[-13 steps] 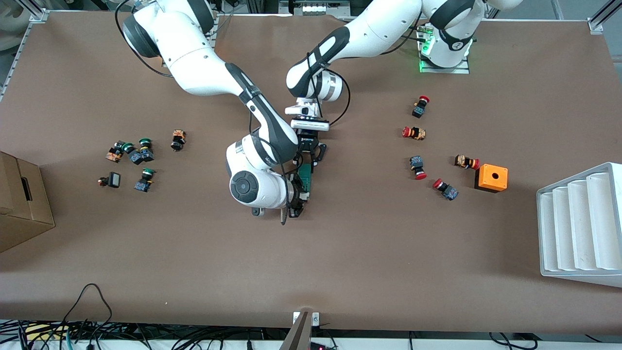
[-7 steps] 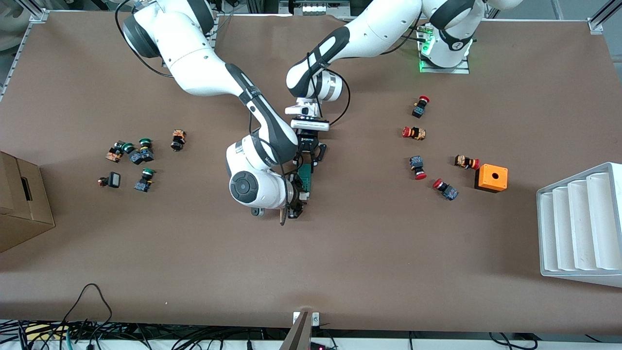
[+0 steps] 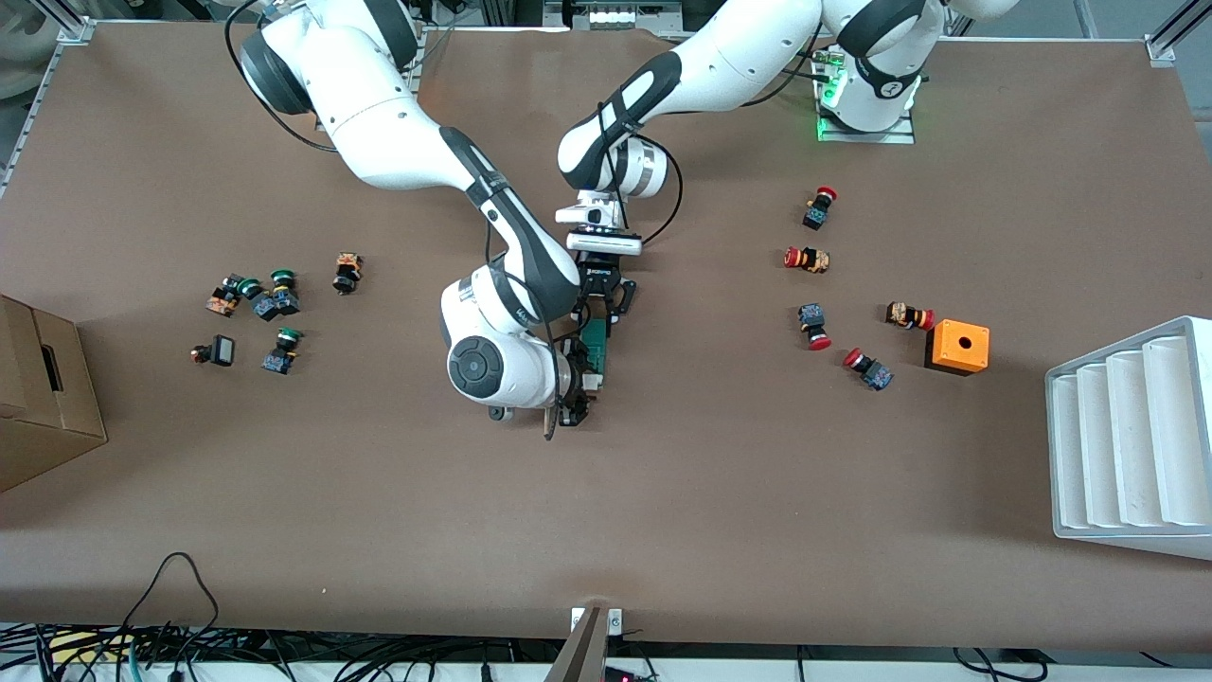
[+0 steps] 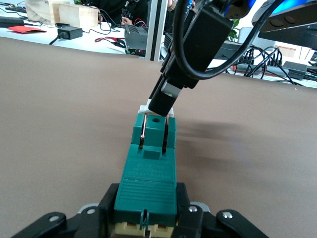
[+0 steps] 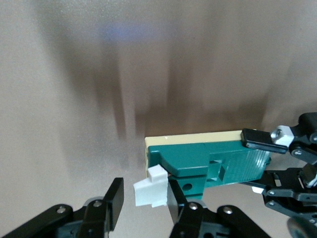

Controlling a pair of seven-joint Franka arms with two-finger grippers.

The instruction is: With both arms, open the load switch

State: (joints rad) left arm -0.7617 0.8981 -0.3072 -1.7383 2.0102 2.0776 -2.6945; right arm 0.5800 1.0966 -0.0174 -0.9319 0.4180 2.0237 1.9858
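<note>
Nothing has shifted. Left gripper (image 4: 146, 218) clenched on load switch (image 3: 596, 348) mid-desk (image 3: 720, 474); right gripper (image 5: 143, 198) straddles its white tab (image 5: 150, 191), fingers apart, not pinching.

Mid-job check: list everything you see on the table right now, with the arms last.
Dark-green narrow load switch: one, white tab, mid-table.
Red-capped push buttons: five, toward left arm's end.
Green-capped and dark push buttons: about six, toward right arm's end.
Orange cube with hole: one, beside red-capped buttons.
White ridged tray: one, left arm's end.
Brown cardboard box: one, right arm's end.
Left gripper: black, shut on load switch.
Right gripper: black, fingers open astride white tab.
</note>
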